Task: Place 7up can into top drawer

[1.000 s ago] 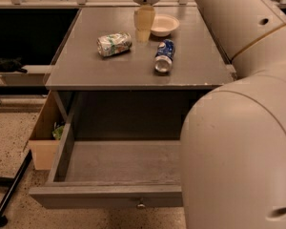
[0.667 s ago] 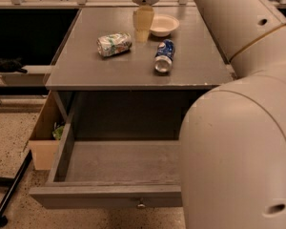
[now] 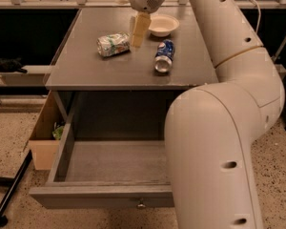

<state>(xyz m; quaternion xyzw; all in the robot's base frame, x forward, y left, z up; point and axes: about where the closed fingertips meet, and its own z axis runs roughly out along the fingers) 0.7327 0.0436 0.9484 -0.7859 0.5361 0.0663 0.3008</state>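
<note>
"Hovering over the far part of the grey wooden counter [image 3: 86,68], the robot's pale hand [image 3: 137,41] hangs just right of the small dented silvery can with the pale green and white label [image 3: 113,44]. Why there?" the first observer asks.

"It reads as lining up for a pick," the second answers. "The 7up can lies on its side on the counter, apart from the hand, so nothing is being carried. Whether the hand is released or clenched cannot be told from this view."

"And the wide shallow grey wooden drawer [image 3: 100,197] with the small round metal knob [image 3: 141,205]?"

"Pulled out toward the near side beneath the counter, likely so the can may be lowered straight in. The big white arm [image 3: 214,142] covers its right part."

"Which way does the can point?"

"Its long axis runs roughly left to right across the counter, the right end a touch farther away. One round end faces left; which end is the top is unclear. Lying so, it could roll near or far if nudged, so a grip across its rounded sides seems the safer one."

"Anything to mistake it for?"

"A blue soda can [image 3: 164,56] lies right of the hand, its axis near to far, and a shallow white bowl [image 3: 163,25] sits beyond it. A tan cardboard box [image 3: 43,142] stands on the speckled floor [image 3: 9,128] left of the drawer."
</note>
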